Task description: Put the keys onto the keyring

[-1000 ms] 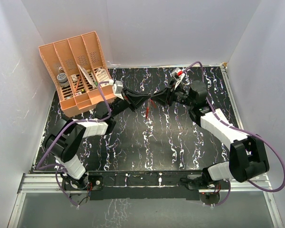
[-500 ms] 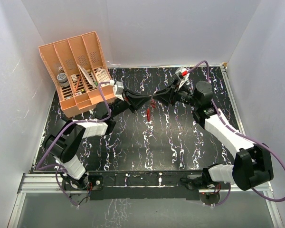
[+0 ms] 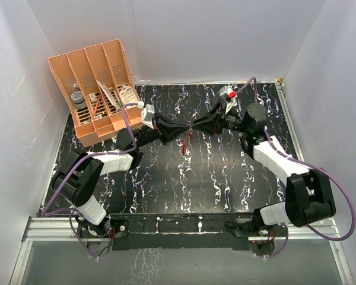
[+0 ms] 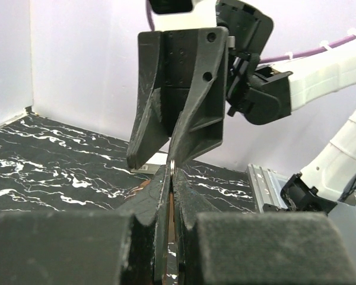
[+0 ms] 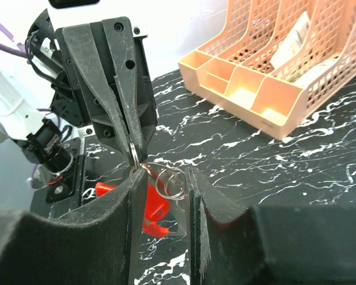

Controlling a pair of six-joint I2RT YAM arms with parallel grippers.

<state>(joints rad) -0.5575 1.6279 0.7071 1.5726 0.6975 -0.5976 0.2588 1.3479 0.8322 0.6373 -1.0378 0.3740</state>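
1. Right wrist view: the right gripper [image 5: 165, 171] holds its jaws partly apart. Linked metal rings [image 5: 169, 181] lie in the gap, one loop touching one finger, and nothing is clamped from both sides.
2. The left gripper [image 5: 134, 155] faces it tip to tip and is closed flat on a thin loop of the same rings. The left wrist view shows that wire pinched between its pads.
3. A red elongated piece hangs from the rings just below the meeting tips, above the middle-rear of the black marbled table [image 3: 166, 178]. No separate key can be made out.
4. Obstruction: each gripper's fingers stand directly in front of the other's wrist camera, hiding much of the rings.
5. An orange file rack [image 3: 98, 89] stands at the rear left corner, well apart from the tips.
6. Compared with one second earlier, the tips meet at nearly the same spot. The right wrist sits slightly farther right, and the red piece appears a little lower in the top view.
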